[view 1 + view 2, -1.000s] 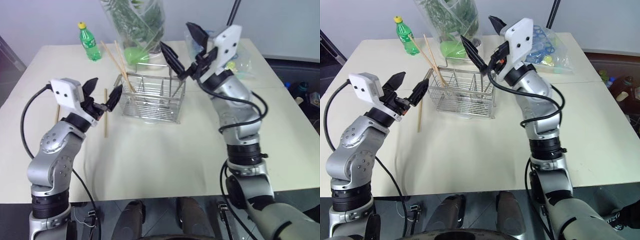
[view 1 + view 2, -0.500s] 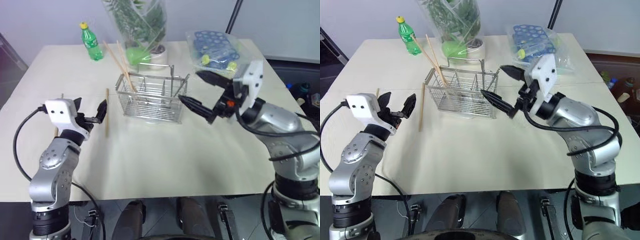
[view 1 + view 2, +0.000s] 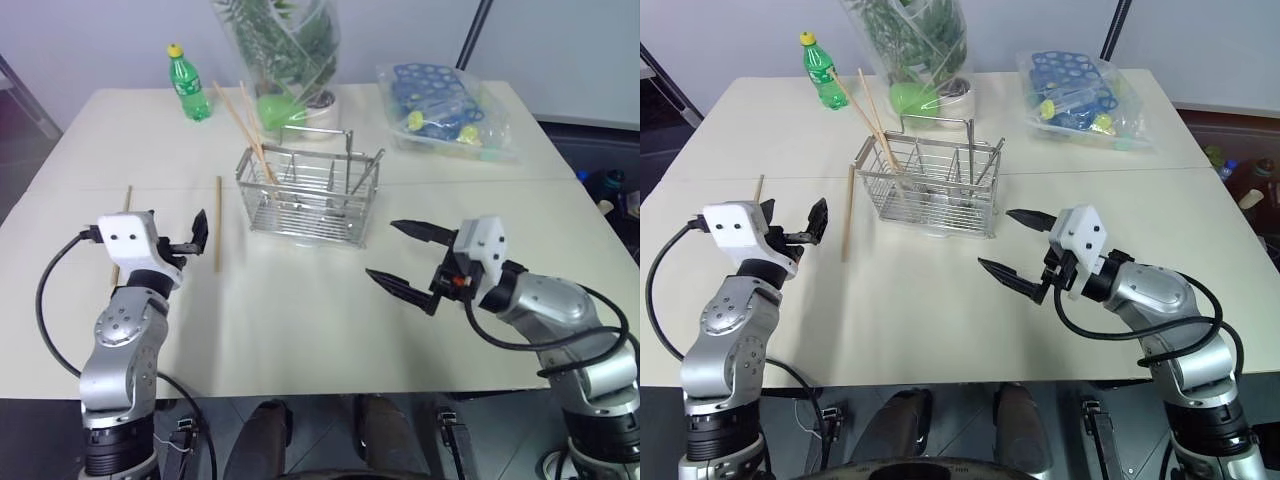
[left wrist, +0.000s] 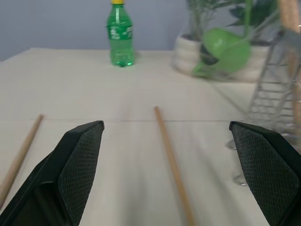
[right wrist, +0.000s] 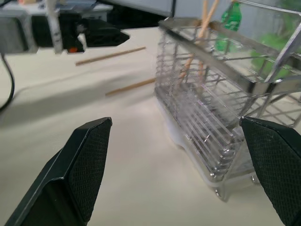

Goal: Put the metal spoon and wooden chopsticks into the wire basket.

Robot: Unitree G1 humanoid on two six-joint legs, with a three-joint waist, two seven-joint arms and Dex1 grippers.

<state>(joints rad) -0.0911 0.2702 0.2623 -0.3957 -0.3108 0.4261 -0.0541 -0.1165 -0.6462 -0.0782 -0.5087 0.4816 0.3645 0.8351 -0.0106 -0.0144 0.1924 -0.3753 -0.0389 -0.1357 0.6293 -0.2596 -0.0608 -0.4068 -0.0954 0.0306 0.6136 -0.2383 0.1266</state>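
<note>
Left wrist view: chopstick (image 4: pixel 171 162) on table, between open fingers (image 4: pixel 77 162).

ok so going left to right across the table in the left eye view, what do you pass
chopstick by the left edge → left gripper → second loose chopstick → wire basket → right gripper
</note>
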